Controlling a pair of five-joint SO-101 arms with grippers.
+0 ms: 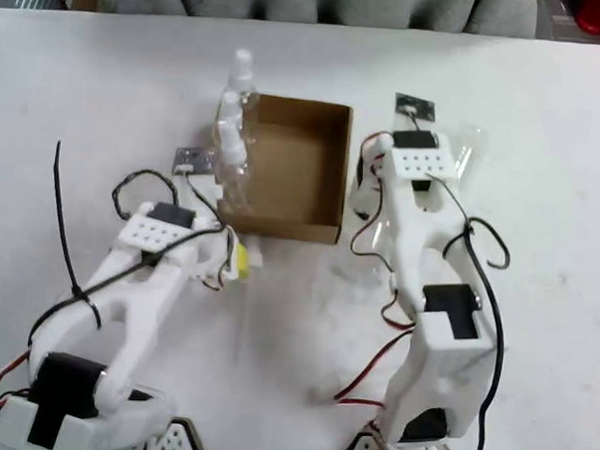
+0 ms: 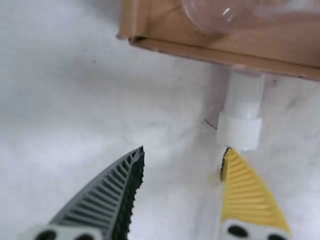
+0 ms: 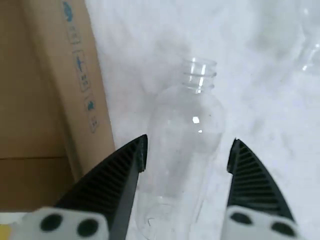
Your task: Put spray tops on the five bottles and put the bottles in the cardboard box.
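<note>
The cardboard box (image 1: 294, 173) stands open at mid-table. Three clear bottles with white spray tops (image 1: 232, 132) stand in a row at its left wall; I cannot tell if they are inside it. My left gripper (image 2: 183, 151) is open just above the table in front of the box (image 2: 200, 50). A loose white spray top (image 2: 241, 115) lies just past the yellow fingertip (image 2: 235, 170). My right gripper (image 3: 189, 140) is open on either side of a capless clear bottle (image 3: 185, 125), which lies on the table beside the box's right wall (image 3: 45, 100).
The left arm (image 1: 128, 287) reaches in from the front left and the right arm (image 1: 419, 230) from the front right, both trailing loose cables. Another clear bottle (image 1: 468, 148) lies faintly at the back right. White tabletop surrounds the box.
</note>
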